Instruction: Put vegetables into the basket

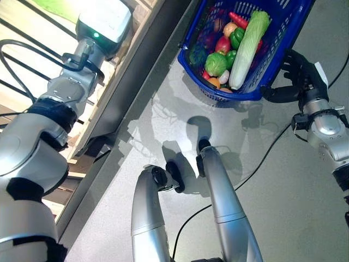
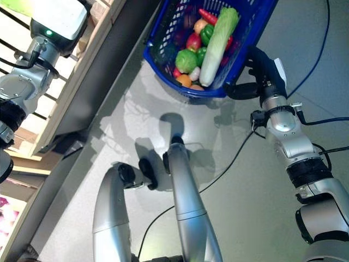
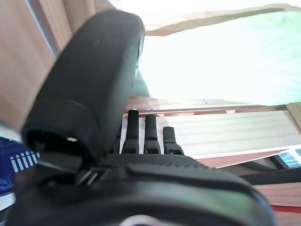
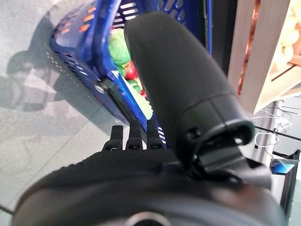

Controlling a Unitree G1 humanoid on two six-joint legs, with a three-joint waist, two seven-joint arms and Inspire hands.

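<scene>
Blue plastic basket (image 1: 275,60): upper centre to upper right of the head views, off the grey floor (image 1: 163,109), tilted, its open top facing the camera. Perforated walls; a black handle shows in the right wrist view.

Contents: a long pale-green napa cabbage (image 1: 248,46) lies on top, its long axis running from the leafy green end at the upper right down to the white stalk end at the lower left, near the basket's low rim. Beside it, to its left: a round green cabbage (image 1: 216,64), a green bell pepper (image 1: 236,37), a red round vegetable (image 1: 222,45), a red chili (image 1: 238,19) near the top, an orange-peach one (image 1: 229,28), a small white piece (image 1: 224,76), and an orange piece (image 1: 214,82) at the low rim. All lie inside the basket.

Right hand (image 1: 297,76): at the right edge of the frame, just beside and touching the basket's lower right rim. Thumb and fingers (image 1: 278,93) are straight and wide open at the rim and wall, not clasping it. The right arm comes up from the lower right, wrist bent toward the basket.

Left hand (image 3: 141,136): reaches to the upper left of the frame toward a wooden slatted shelf (image 1: 32,65), well apart from the basket. In its wrist view the fingers stand straight and relaxed, holding nothing; a bright green blur lies beyond them.
</scene>
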